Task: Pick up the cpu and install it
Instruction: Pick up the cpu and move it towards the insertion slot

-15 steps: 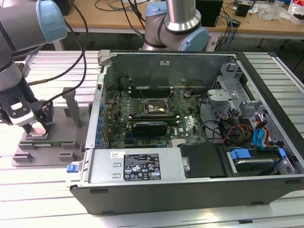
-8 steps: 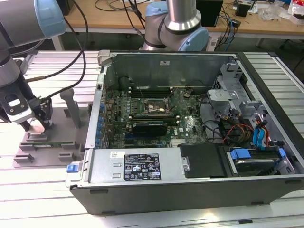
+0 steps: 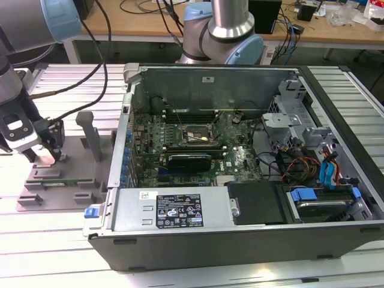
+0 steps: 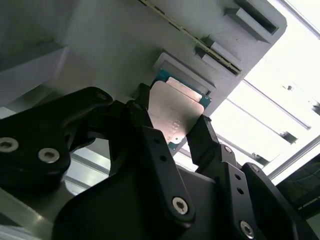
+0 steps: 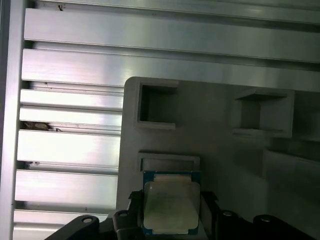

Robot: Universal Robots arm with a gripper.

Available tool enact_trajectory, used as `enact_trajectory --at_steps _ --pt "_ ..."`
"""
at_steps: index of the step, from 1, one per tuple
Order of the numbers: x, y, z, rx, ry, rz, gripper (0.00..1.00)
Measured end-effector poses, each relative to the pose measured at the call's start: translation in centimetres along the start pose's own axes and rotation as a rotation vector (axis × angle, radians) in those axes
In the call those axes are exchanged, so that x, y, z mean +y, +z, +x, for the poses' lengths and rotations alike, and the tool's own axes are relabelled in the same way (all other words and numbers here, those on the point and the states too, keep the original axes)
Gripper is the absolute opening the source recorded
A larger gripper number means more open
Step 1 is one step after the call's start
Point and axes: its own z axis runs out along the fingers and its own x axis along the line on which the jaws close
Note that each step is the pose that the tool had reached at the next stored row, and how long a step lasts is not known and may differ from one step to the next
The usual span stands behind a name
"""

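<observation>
Silvery cpu (image 5: 170, 205): flat square with a dull metal top plate and a thin green rim, at a shallow square recess near one edge of the tray.
My gripper (image 5: 170, 201): black fingers (image 4: 150, 135) closing on two opposite cpu edges.
Tray (image 5: 220, 130): matte grey with moulded pockets, on the ribbed aluminium table (image 5: 70, 150).
Computer case (image 3: 240, 240): open, at the exterior view's right of the tray.

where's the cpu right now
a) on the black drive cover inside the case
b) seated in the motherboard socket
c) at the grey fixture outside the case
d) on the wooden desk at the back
c: in the first wrist view the cpu is at a recess of the grey fixture, and the exterior view shows the gripper, closing on it, at that fixture beside the computer case, on the exterior view's left.
</observation>
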Motion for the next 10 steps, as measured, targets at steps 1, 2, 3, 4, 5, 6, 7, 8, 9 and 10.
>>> enact_trajectory --at_steps 1,2,3,4,5,6,7,8,9,10 --pt "0.01 -0.09 0.00 0.0001 0.000 0.0001 0.55" --pt "0.01 -0.18 0.00 0.0002 0.000 0.0001 0.55" --pt "0.02 -0.33 -0.01 -0.0001 0.000 0.0000 0.55" --pt "0.02 -0.43 -0.01 0.0000 0.000 0.0000 0.55" --pt "0.02 -0.57 -0.01 0.0001 0.000 0.0000 0.55" --pt "0.02 -0.75 -0.02 0.0000 0.000 0.0000 0.55" --pt "0.04 -0.91 -0.03 -0.0001 0.000 -0.0001 0.55" --pt "0.11 -1.08 -0.03 0.0000 0.000 0.0000 0.55" --pt "0.13 -1.18 -0.04 0.0000 0.000 0.0000 0.55" --pt "0.15 -1.26 -0.05 0.0000 0.000 0.0000 0.55"
